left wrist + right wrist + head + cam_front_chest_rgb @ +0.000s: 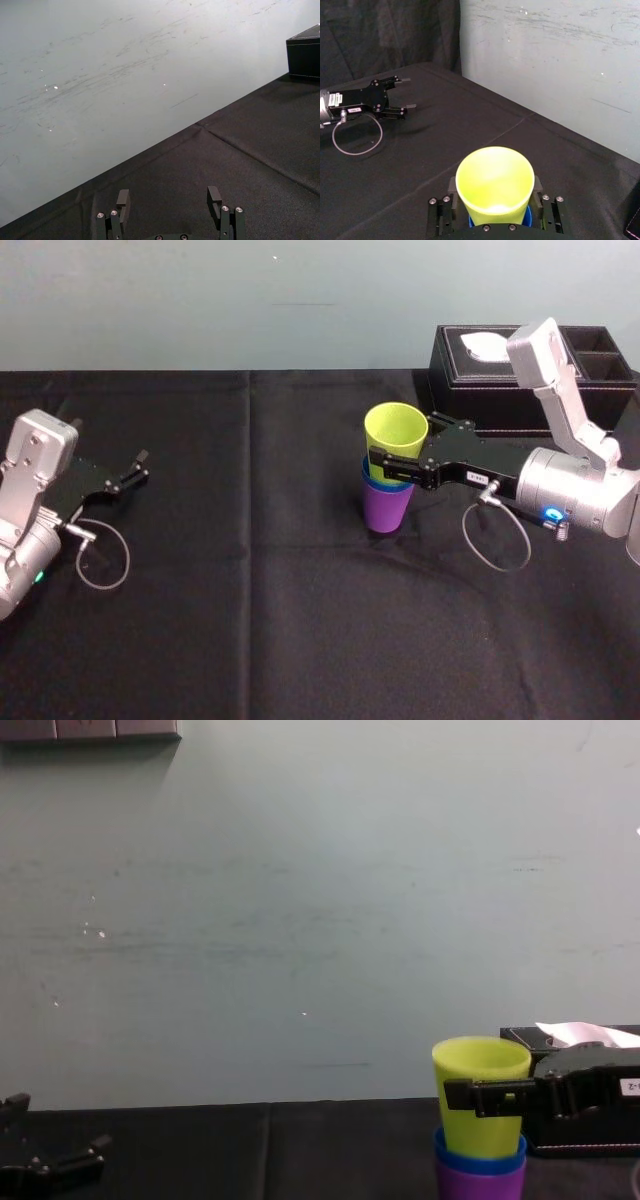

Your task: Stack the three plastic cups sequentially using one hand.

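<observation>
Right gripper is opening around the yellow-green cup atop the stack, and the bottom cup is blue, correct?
No: the bottom one is the purple cup; the blue cup sits in it, under the yellow-green cup the right gripper is opening around. Head view shows it.

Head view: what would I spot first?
Three bright cups right of the table's middle: a yellow cup nested in a blue cup, nested in a purple cup. The right end effector is opening around the yellow cup from the side. The left end effector sits open at the table's left.
</observation>
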